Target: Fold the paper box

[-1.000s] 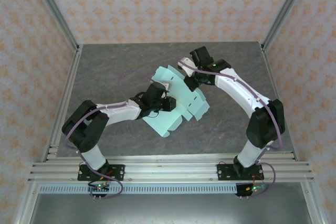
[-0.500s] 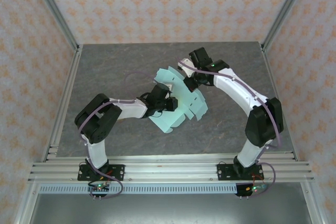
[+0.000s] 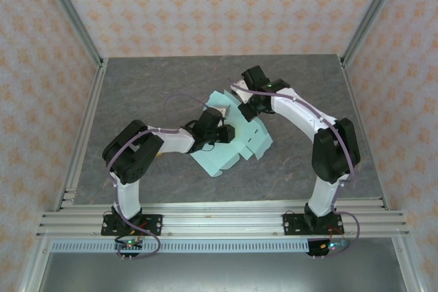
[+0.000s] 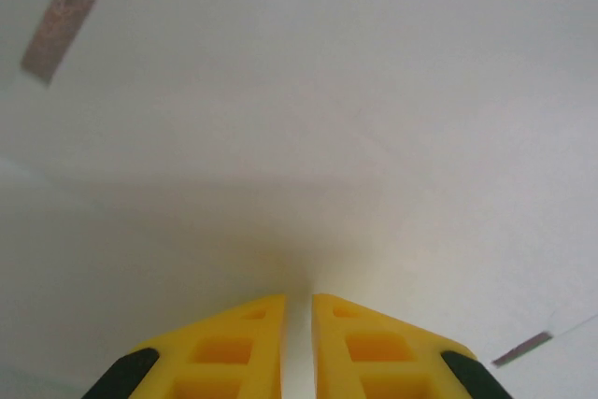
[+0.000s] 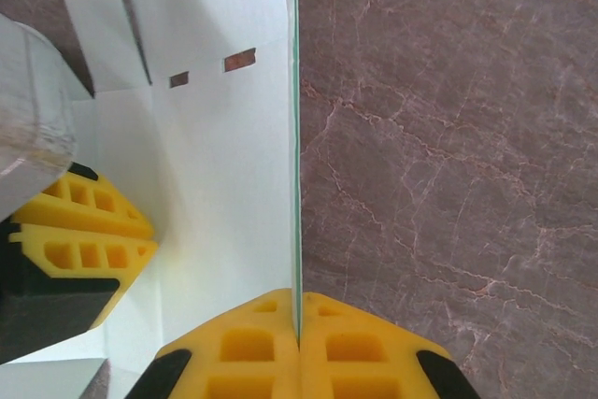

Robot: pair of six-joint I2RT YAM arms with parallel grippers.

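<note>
Centrally, the box [image 3: 250,138], a die-cut mint sheet partly lifted, sits mid-table [image 3: 150,87] between the two arms. Right gripper [image 5: 297,324]: clenched on the edge of an upright panel, the card running edge-on between its fingertips, with bare tabletop to one side. Left gripper [image 4: 297,329]: nose against the pale inner face, jaws almost together with a slim gap; whether card lies in that gap cannot be told. Two small slots [image 5: 240,60] pierce the panel farther up.
</note>
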